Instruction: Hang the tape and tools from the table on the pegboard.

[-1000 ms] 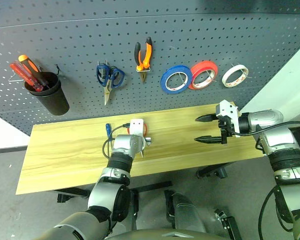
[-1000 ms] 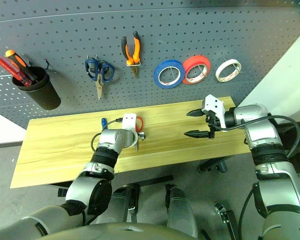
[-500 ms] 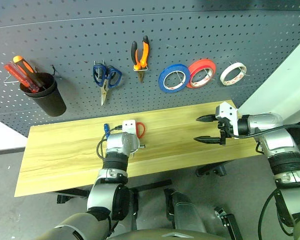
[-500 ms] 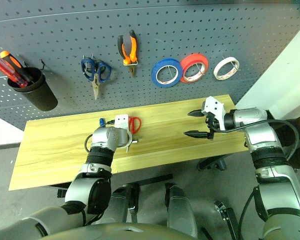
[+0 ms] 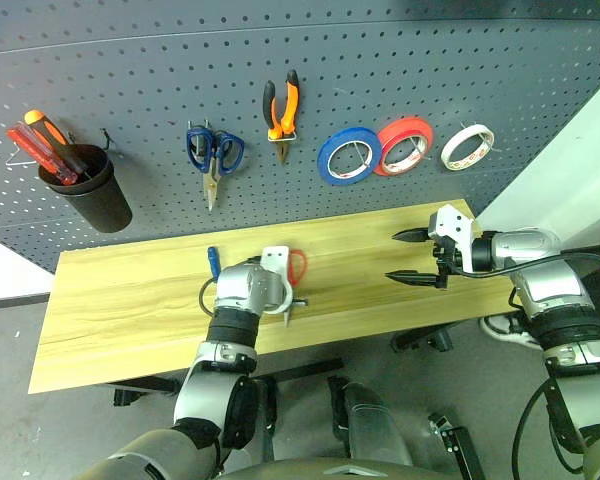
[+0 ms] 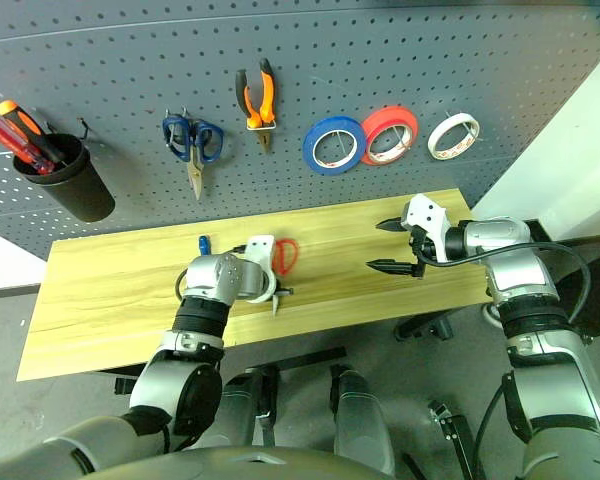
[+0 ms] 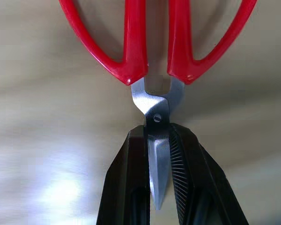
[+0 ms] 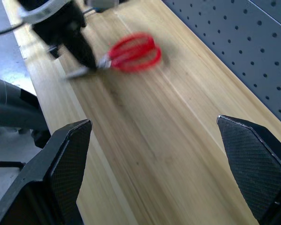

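My left gripper [image 7: 158,136] is shut on the blades of the red-handled scissors [image 7: 147,42], just behind the pivot, near the middle of the table [image 5: 120,320]. The red handles [image 5: 297,265] point toward the pegboard [image 5: 130,60]; I cannot tell whether they touch the wood. A small blue-handled screwdriver [image 5: 213,262] lies on the table just left of that gripper. The orange-handled pliers [image 5: 285,108] and the whitish tape [image 5: 467,147] hang on the pegboard. My right gripper [image 5: 412,257] hovers open and empty over the table's right end.
On the pegboard hang blue-handled scissors [image 5: 213,155], a blue roll [image 5: 350,157], a red-orange roll [image 5: 405,147] and, at far left, a black cup [image 5: 98,195] with red and orange screwdrivers. A white wall [image 5: 570,160] borders the right side.
My left gripper has closed on the scissors' blades, drawn back slightly and tilted more steeply downward. The right gripper has stayed in place, open.
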Controlling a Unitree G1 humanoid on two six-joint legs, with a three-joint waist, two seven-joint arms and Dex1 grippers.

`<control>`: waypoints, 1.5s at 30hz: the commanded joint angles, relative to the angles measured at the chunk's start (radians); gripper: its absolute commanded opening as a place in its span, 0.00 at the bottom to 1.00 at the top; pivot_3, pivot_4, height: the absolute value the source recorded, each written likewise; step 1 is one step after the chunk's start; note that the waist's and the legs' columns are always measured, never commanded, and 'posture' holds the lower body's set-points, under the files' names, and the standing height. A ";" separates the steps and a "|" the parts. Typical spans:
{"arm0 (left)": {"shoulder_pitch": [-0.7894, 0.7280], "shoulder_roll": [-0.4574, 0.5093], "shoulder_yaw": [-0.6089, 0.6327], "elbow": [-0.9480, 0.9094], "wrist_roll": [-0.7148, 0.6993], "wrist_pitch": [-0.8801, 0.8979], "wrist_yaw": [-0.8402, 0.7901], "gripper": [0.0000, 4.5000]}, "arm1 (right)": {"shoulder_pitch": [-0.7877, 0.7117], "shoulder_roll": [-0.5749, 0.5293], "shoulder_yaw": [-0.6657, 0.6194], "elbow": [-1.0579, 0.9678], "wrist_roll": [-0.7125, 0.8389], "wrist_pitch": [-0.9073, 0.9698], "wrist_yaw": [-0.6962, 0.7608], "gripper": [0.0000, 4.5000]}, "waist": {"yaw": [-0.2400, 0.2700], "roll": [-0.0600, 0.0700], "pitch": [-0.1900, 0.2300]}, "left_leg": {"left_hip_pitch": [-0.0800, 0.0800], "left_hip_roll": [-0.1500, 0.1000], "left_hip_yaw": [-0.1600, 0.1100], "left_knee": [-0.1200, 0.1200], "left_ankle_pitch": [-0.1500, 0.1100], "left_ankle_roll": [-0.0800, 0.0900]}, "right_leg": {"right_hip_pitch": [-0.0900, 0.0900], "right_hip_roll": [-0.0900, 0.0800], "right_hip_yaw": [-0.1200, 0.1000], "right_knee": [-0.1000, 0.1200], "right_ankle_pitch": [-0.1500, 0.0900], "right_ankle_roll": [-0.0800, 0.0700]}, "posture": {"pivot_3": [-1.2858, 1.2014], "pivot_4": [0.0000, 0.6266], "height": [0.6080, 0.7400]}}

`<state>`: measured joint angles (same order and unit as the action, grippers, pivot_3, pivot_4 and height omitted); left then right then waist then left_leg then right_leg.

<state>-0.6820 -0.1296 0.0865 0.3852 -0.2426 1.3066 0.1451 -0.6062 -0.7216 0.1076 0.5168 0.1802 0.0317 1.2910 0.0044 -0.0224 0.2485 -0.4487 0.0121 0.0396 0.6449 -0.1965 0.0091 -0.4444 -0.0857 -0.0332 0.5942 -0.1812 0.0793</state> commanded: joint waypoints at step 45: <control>0.460 0.639 -0.019 -0.807 -0.133 -0.864 -0.714 0.06 | 0.013 -0.071 -0.176 -0.387 0.285 0.294 0.113 1.00 | 0.024 0.006 -0.072 | -0.007 0.000 0.008 0.002 -0.001 -0.001 | -0.004 0.000 0.000 -0.003 0.006 -0.001 | 0.55 0.07 1.00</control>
<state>-0.2025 0.5262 0.0254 -0.4006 -0.3977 0.4838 -0.6316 -0.5634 -0.7762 -0.0404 0.1652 0.4427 0.3222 1.4082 0.0280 -0.0159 0.1760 -0.4556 0.0126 0.0474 0.6475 -0.1976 0.0083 -0.4482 -0.0858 -0.0334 0.5909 -0.1742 0.0787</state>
